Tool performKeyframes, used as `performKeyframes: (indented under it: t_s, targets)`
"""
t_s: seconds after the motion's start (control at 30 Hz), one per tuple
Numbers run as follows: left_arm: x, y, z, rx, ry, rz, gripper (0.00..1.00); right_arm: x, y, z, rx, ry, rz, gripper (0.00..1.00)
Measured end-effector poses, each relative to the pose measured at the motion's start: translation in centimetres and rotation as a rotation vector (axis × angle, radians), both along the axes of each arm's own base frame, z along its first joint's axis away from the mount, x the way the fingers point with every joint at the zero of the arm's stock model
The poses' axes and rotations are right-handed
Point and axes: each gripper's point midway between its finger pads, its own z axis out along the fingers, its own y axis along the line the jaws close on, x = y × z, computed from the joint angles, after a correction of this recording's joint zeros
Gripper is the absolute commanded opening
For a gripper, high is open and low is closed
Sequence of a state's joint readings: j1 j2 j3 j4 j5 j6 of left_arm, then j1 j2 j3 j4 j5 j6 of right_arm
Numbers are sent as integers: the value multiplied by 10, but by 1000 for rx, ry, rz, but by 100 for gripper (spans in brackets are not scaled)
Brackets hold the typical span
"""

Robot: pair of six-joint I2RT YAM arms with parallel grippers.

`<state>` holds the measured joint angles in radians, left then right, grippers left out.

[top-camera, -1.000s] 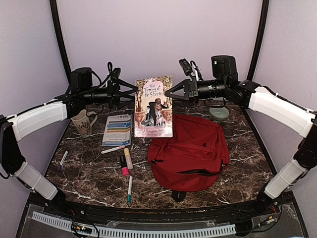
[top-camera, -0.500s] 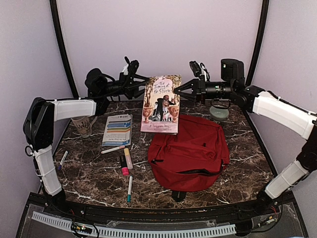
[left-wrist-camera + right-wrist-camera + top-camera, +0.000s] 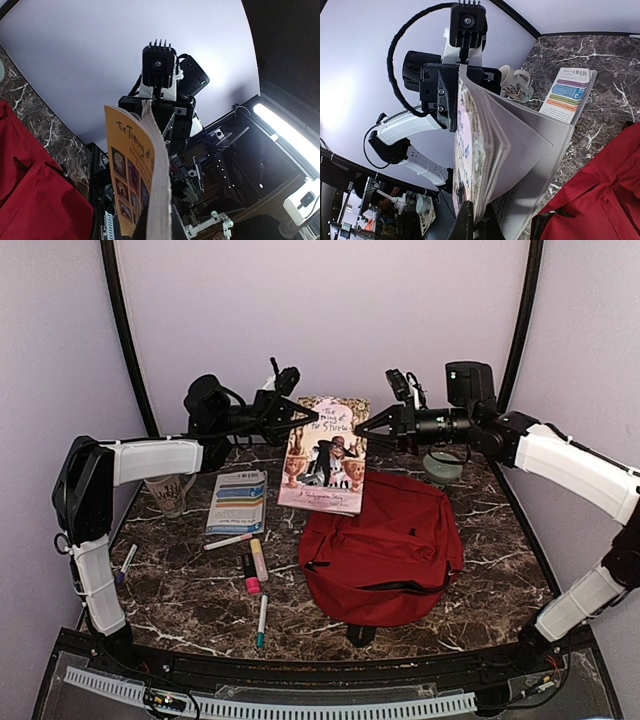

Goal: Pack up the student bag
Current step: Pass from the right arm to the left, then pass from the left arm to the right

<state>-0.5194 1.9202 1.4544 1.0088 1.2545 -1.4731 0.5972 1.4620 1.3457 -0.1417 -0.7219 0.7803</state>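
Note:
A pink paperback book hangs upright in the air above the far edge of the student bag, a big red backpack lying flat on the marble table. My left gripper is shut on the book's top left edge. From the other side, my right gripper is shut on its top right edge. In the left wrist view the book rises from my gripper, page edges toward the camera. In the right wrist view my fingers pinch the fanned pages of the book, with the bag below.
Left of the bag lie a blue-and-white booklet, several markers and a pen. A patterned mug stands at the far left, with a lone marker near the left edge. A pale green dish sits behind the bag.
My left arm has swung in to the book and its jaws have shut on the left edge. The book, held by the right gripper, has shifted right and tilted slightly.

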Motion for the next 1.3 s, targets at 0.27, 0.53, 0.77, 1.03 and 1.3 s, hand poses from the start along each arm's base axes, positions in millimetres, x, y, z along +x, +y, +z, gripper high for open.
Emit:
performKeyframes:
  t_s: [0.27, 0.53, 0.77, 1.03, 1.3]
  targets:
    - [9, -14, -19, 71, 82, 56, 0, 7, -14, -14, -91, 13, -78, 58]
    - [15, -18, -6, 81, 142, 164, 0, 36, -69, -30, -162, 78, -271, 100]
    - [30, -14, 9, 46, 197, 276, 0, 28, -107, -13, -121, 82, -371, 100]
    - [43, -16, 12, 17, 280, 346, 0, 15, -87, -37, -12, 212, -286, 100]
    - [46, -39, 5, 4, 329, 346, 0, -9, -44, -30, 59, 252, -115, 100]
